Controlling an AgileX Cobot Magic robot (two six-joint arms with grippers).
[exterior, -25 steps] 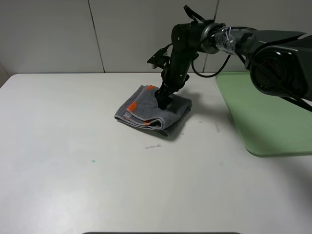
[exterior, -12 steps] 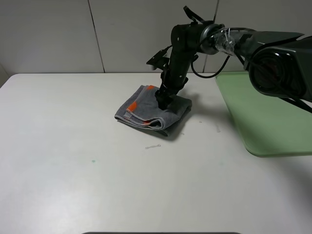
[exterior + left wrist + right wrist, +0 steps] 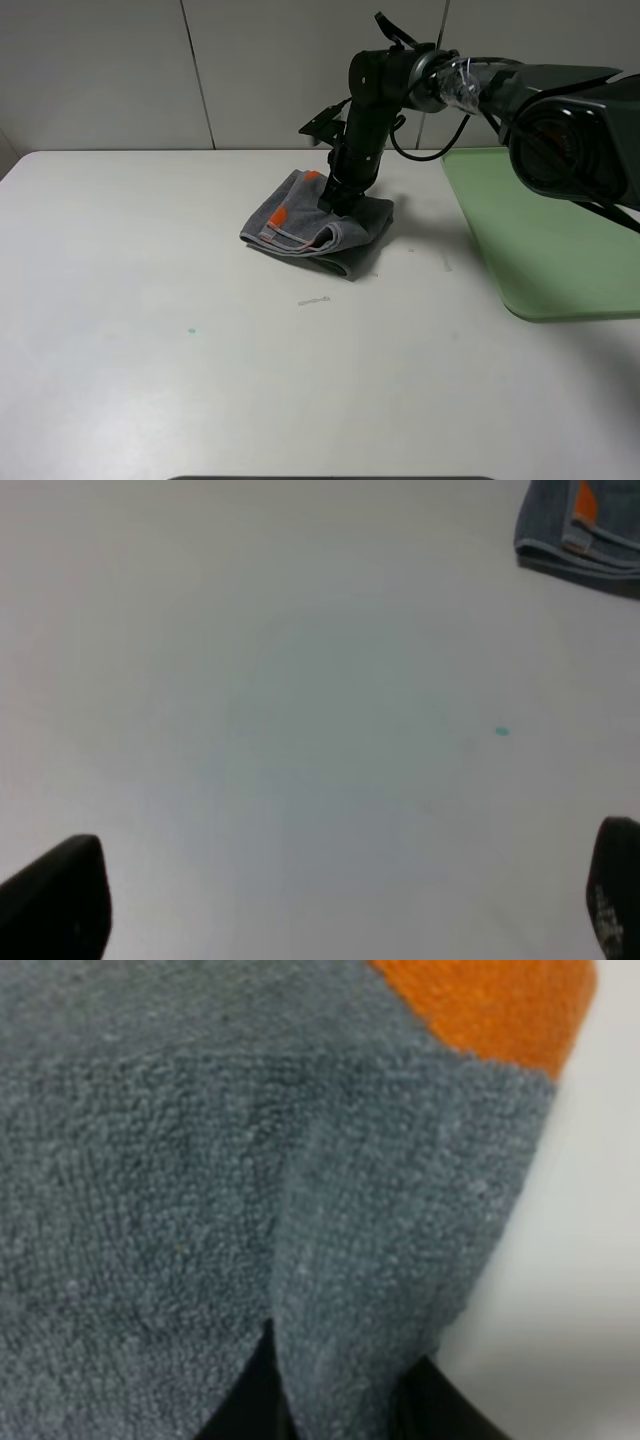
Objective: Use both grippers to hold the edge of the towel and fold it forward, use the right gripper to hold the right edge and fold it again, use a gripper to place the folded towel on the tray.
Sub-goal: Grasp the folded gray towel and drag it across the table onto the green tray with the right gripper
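On the left of a white table [image 3: 150, 330], the left gripper [image 3: 330, 920] hangs over bare tabletop with its two black fingertips [image 3: 55, 900] set wide apart and nothing between them; it is out of sight in the high view. A tiny green speck [image 3: 502, 731] marks the surface ahead of it, and a small pale scrap [image 3: 314, 301] lies nearer the middle.

At the centre, toward the far side, the towel [image 3: 315, 225] sits folded into a thick dark-grey bundle, its orange patch [image 3: 280, 215] facing left and its pale hem [image 3: 290, 236] running along the near-left side. The right gripper [image 3: 335, 198] comes down on the bundle's far top edge from a black arm [image 3: 372, 100] reaching across from the right. The wrist view shows a ridge of terry cloth [image 3: 350, 1290] bunched between the dark fingers [image 3: 250, 1400], so the jaws appear pinched on the towel, and the cloth under them looks slightly raised.

To the right, well apart from the towel, lies the pale-green tray [image 3: 545, 240], empty in what shows of it.

The towel looks light, soft and limp, with a nubbly pile that should resist slipping. Its layers could sag or fall open when carried, so the sound grip is a deep pinch through all the folds at one edge, not the top layer alone. How many layers this pinch takes in cannot be told.
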